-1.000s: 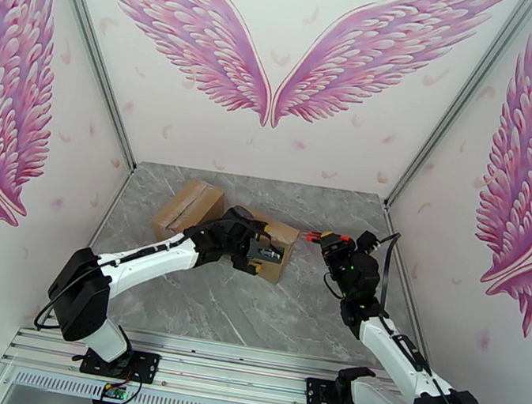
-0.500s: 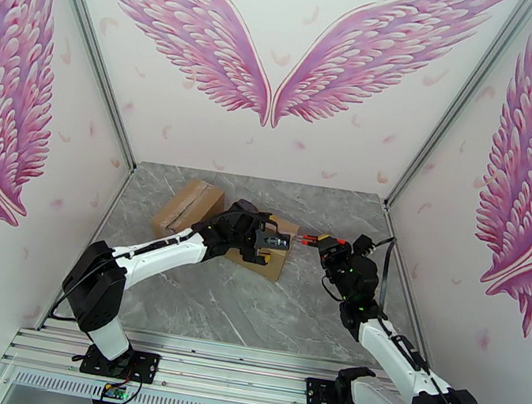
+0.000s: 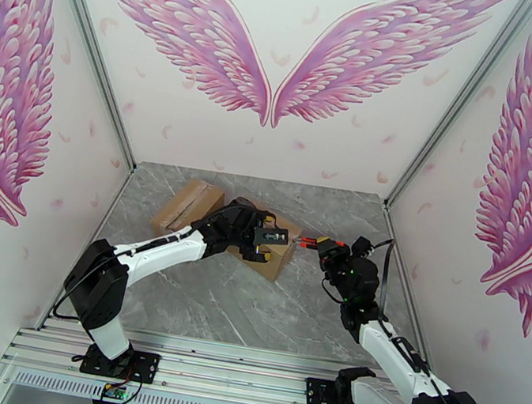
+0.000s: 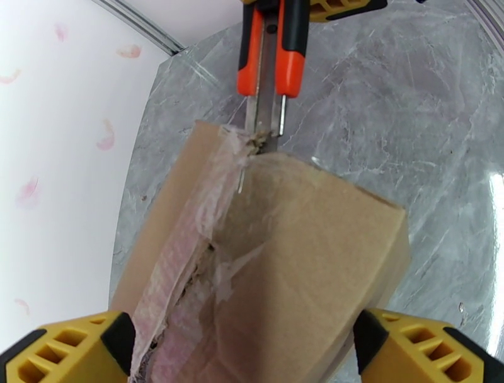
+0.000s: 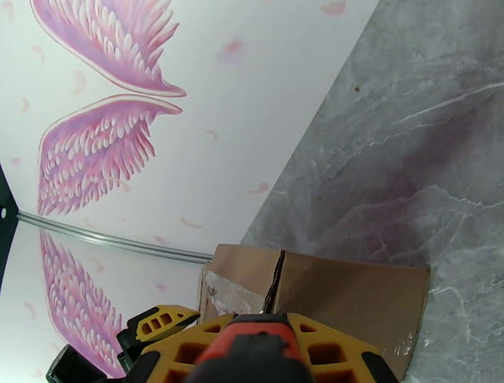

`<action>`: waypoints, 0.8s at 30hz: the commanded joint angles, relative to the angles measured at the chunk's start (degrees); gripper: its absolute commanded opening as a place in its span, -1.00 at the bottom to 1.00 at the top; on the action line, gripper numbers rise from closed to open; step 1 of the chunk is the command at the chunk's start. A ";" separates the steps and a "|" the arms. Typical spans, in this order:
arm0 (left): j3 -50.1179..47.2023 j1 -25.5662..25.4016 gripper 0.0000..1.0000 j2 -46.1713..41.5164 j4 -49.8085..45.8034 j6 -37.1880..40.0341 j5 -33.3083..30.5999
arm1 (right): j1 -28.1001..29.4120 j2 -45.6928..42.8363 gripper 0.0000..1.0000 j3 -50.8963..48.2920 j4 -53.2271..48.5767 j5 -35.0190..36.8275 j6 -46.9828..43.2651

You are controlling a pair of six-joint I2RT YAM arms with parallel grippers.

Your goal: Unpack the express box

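Note:
The express box (image 3: 279,262) is brown cardboard with a torn clear-tape seam, lying mid-table. My left gripper (image 3: 268,242) straddles it from the left. In the left wrist view the yellow fingers (image 4: 69,353) stand wide with their pads against both sides of the box (image 4: 302,252). My right gripper (image 3: 328,248) is shut on an orange and black box cutter (image 3: 306,242). The cutter's blade (image 4: 264,126) touches the far end of the taped seam. In the right wrist view the cutter handle (image 5: 252,343) sits between the fingers, with the box (image 5: 353,296) just ahead.
A second, closed cardboard box (image 3: 188,205) lies at the back left, close behind my left arm. The grey marble table (image 3: 249,316) is bare in front. Side walls and metal corner rails close in on both sides.
My left gripper shifted up and back along the box. The right gripper carried the cutter leftward until its blade reached the box edge.

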 commanded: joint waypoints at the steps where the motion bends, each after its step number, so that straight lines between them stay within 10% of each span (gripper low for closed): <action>1: 2.80 0.46 0.92 1.79 1.79 -0.93 0.20 | 0.42 0.78 -1.00 -0.69 0.00 -8.02 2.29; 24: 4.59 3.99 0.91 3.85 -0.36 -1.40 1.14 | -2.04 3.02 -1.00 3.43 -6.94 -24.56 -0.95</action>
